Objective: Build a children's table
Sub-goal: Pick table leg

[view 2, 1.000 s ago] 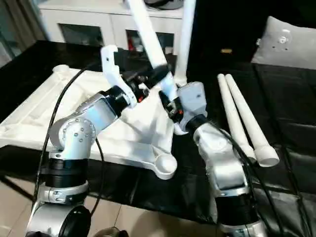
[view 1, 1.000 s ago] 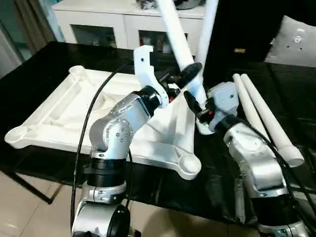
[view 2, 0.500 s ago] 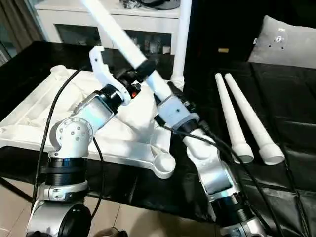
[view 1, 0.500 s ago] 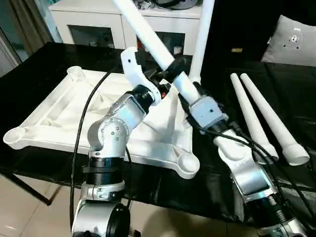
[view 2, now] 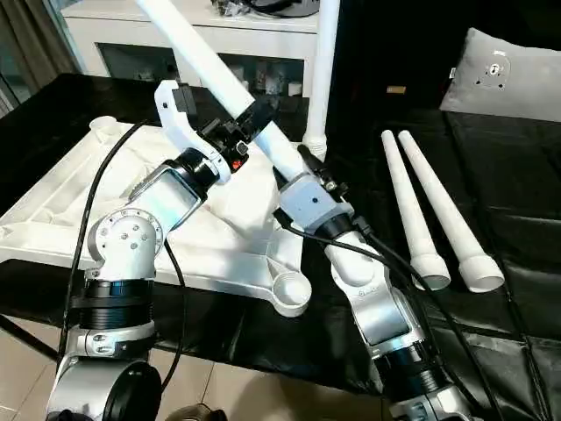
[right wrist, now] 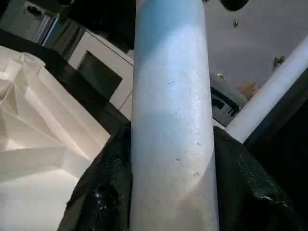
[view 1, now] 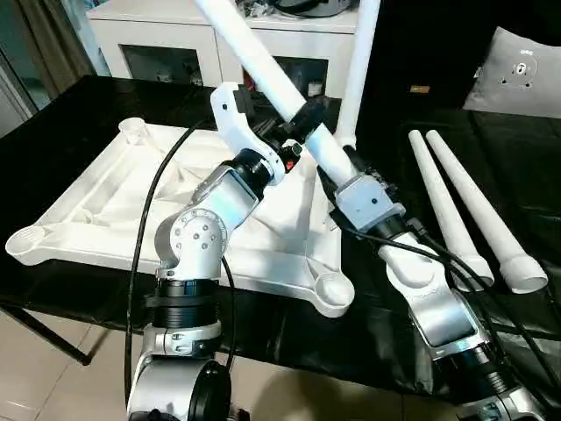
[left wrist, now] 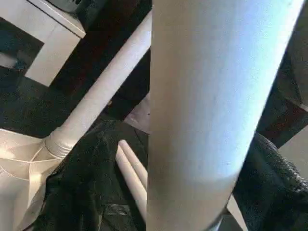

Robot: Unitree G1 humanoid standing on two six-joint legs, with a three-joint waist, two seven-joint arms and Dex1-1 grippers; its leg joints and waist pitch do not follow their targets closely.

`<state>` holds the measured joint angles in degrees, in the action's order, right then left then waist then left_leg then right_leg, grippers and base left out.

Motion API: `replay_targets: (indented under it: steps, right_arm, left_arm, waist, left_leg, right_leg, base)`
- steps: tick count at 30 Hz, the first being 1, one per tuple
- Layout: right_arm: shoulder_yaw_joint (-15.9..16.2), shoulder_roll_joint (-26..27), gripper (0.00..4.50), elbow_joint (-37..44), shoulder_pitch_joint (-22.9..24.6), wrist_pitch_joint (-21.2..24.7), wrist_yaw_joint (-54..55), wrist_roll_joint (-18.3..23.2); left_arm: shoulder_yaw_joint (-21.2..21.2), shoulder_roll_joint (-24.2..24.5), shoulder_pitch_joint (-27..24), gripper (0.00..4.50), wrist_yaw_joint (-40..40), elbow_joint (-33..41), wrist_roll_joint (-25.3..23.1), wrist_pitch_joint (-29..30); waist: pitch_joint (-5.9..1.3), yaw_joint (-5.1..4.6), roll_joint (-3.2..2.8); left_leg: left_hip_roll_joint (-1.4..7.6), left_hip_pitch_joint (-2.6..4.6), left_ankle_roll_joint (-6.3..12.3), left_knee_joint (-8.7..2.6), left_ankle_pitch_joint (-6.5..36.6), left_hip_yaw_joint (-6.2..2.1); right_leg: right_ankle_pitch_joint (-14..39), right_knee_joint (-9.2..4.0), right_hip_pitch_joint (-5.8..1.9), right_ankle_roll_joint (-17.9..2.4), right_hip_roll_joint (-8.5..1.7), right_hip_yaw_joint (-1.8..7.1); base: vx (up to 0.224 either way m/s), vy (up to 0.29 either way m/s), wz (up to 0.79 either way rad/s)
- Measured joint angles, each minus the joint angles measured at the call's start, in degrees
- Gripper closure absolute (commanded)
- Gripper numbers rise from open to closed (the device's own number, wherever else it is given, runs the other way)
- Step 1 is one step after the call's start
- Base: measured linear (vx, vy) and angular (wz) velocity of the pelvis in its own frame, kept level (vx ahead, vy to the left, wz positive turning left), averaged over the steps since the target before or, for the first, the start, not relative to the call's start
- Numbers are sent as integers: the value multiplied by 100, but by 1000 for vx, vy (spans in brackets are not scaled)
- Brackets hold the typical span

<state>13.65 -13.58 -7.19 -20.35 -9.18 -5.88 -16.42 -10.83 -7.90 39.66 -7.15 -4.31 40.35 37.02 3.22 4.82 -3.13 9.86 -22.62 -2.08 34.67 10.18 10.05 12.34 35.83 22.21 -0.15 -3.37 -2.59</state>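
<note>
1. White plastic makes up the whole children's table: its top (view 1: 184, 210) lies upside down on the black work surface (view 1: 491, 175), ribs and corner sockets facing up so that legs can drop in from above.
2. One leg (view 1: 358, 61) stands upright in the far right socket, apparently already seated.
3. A second leg (view 1: 263, 66) slants from the upper left down toward the right edge of the top, carried between both arms.
4. The left gripper (view 1: 298, 127) clamps its black fingers around this leg's middle, probably to steer the angle.
5. The right gripper (view 1: 344, 167) is closed around the same leg lower down, near its thick end, likely to guide that end into a socket.
6. The near right socket (view 1: 333, 289) sits empty just below the right arm, and looks the probable target, though I cannot be sure.
7. Two spare legs (view 1: 465, 206) lie side by side on the black surface, right of the top and well apart from it, thick ends toward the robot, within reach for later.
8. Count: one top, four legs (one standing, one held, two lying), and three open sockets.
9. A white cabinet (view 1: 166, 35) with glass doors stands at the far side.
</note>
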Motion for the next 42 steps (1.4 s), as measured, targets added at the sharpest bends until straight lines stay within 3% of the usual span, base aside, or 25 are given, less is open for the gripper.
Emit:
replay_targets:
  steps: [15, 17, 19, 22, 26, 38, 40, 42]
  right_arm:
    - [-6, 38, 266, -31, -4, -37, 14, -8]
    - [-9, 44, 266, -34, -4, -42, 9, 5]
    - [-17, 54, 266, -36, -3, -62, -5, 32]
    - [-23, 48, 266, -79, -2, -109, -21, 33]
    - [-35, 117, 266, -223, 3, -113, 45, 118]
    - [-90, 113, 266, -224, 2, -114, 45, 153]
    - [-109, 97, 266, -225, 2, -114, 41, 152]
    - [-132, 80, 266, -224, -1, -119, 29, 119]
  left_arm:
    - [121, 8, 0, 136, 33, -2, -10, -130]
    - [407, 79, 0, 136, -65, -5, -318, -255]
    - [948, 362, -1, 140, -287, -25, -846, -452]
    - [1485, 717, -56, 182, -452, -88, -1451, -727]
    - [1955, 962, -87, 199, -637, -95, -1812, -1116]
    - [1974, 866, -125, 214, -713, -130, -1919, -1343]
    - [1879, 760, -128, 217, -706, -162, -1848, -1315]
    - [1490, 415, -147, 222, -600, -180, -1418, -1069]
  waist:
    - [0, 2, 0]
    - [1, 13, 2]
    - [1, 12, 1]
    - [0, -6, 1]
    - [0, -15, 1]
    - [0, -11, 1]
    - [0, -8, 1]
    - [0, -5, 1]
  left_leg:
    - [0, 0, 2, 5, 0, 0]
    - [0, -2, 6, 6, -2, 0]
    - [0, -2, 10, 5, -3, 0]
    - [1, 0, 8, 5, -3, 0]
    - [1, 0, 8, 5, -3, 0]
    - [1, 0, 8, 8, -3, 0]
    - [1, 0, 8, 9, -3, 0]
    - [0, 0, 8, 12, -3, 0]
  right_leg:
    - [0, 4, 0, 0, 0, 1]
    - [-1, 4, 0, 1, 0, 1]
    - [-2, 4, 0, 3, 0, 2]
    - [-5, 4, 0, 7, 0, 2]
    - [-6, 6, 1, 7, 0, 3]
    - [-8, 8, 0, 5, 0, 4]
    - [-8, 9, 0, 5, 0, 4]
    - [-8, 10, 0, 3, 0, 5]
  base:
    - [0, 0, 0]
    - [0, 0, 0]
    - [0, 0, 0]
    - [0, 0, 0]
    - [0, 0, 0]
    - [0, 0, 0]
    - [0, 0, 0]
    - [0, 0, 0]
